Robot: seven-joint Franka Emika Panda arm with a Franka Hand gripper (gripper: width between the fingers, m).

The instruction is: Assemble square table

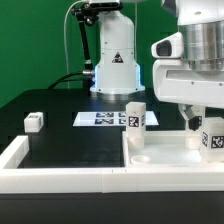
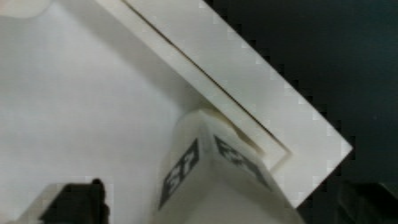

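The square table's white slab (image 1: pixel 168 150) lies at the exterior view's right, against the white rail. One tagged white leg (image 1: pixel 135 117) stands upright on its far left corner. My gripper (image 1: pixel 207 128) hangs over the slab's right side, around a second tagged leg (image 1: pixel 213 141) that stands on the slab. In the wrist view this leg (image 2: pixel 222 170) rises between my dark fingers (image 2: pixel 75 205), with a gap showing between that finger and the leg. The jaws stand open. The slab (image 2: pixel 89 110) fills most of the wrist view. Another small white leg (image 1: pixel 34 122) lies on the black table at the left.
The marker board (image 1: pixel 100 119) lies flat in front of the robot base (image 1: pixel 113 65). The long white rail (image 1: pixel 60 165) borders the black surface along the front and left; it also shows in the wrist view (image 2: pixel 249 70).
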